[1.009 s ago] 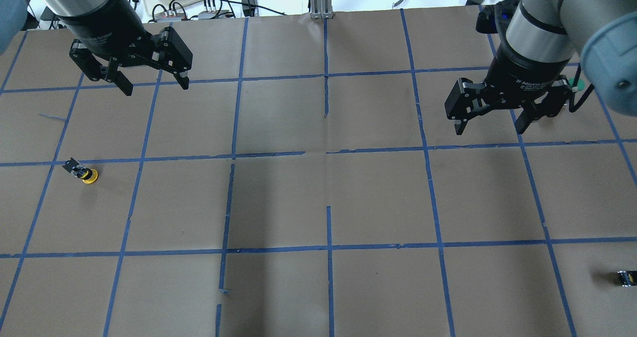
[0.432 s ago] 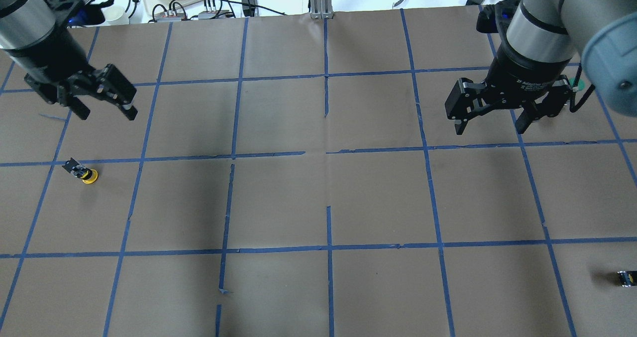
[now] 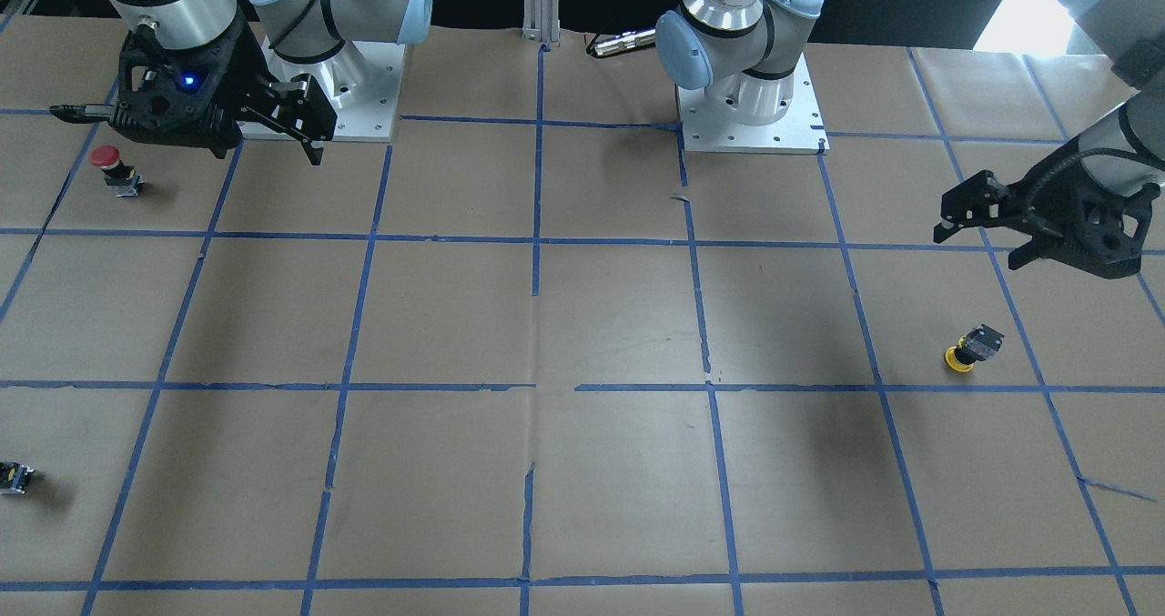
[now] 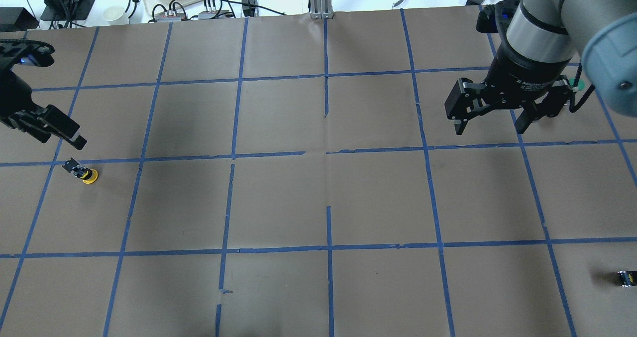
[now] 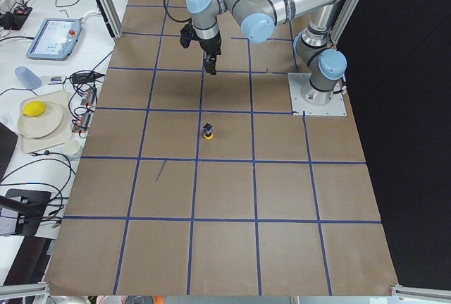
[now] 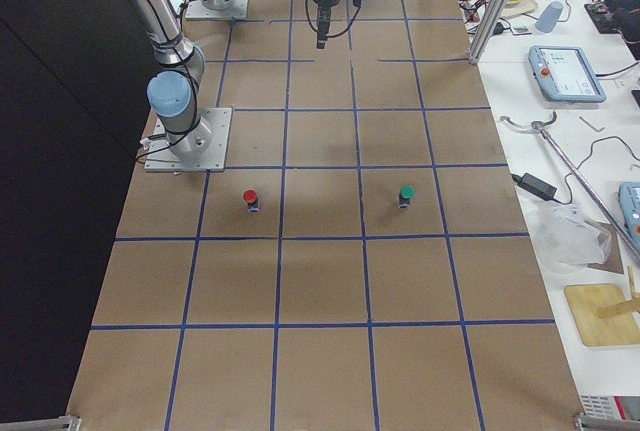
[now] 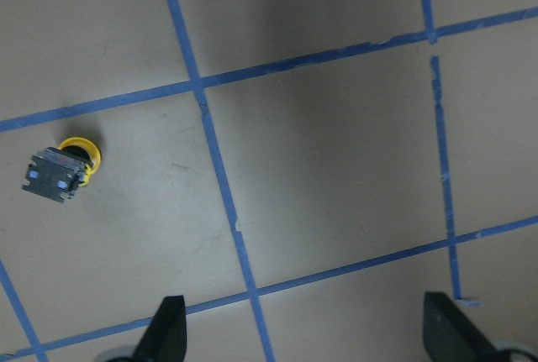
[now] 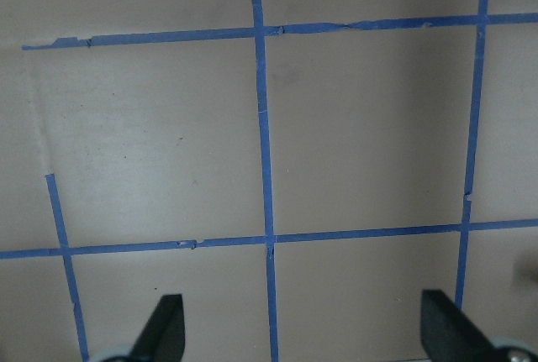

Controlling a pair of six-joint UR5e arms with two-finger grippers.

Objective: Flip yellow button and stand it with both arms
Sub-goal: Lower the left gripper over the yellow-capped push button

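I am on the approach step, with no pick made yet. The yellow button (image 4: 85, 174) sits on the table (image 4: 278, 202) far out on the robot's left side, in a square of the blue tape grid and just beside one of its lines. From the side view it seems to rest on its yellow cap with the black contact block pointing up, though I would not swear it is not leaning.

The left gripper (image 3: 978, 243) hovers raised near it, jaws spread wide and holding nothing. In the left wrist view the button is off toward the left edge, not between the fingertips (image 7: 168, 328). The right gripper (image 4: 489, 128) hangs well apart over the other half of the table, also spread wide and empty.

Next, I judge, the left arm has to shift until the button lies between its fingers, then come down and close on the block rather than the rounded cap. After that comes the turn-over, and the right arm would have to travel a long way across to share it.

The red-capped button (image 3: 109, 166) and a green-capped button (image 6: 406, 193) both lie on the robot's right side, far from the target, so neither of them sits on the left arm's path. The real hazard is the button itself: small, top-heavy as it stands, and easily knocked over by a finger that lands off-centre.
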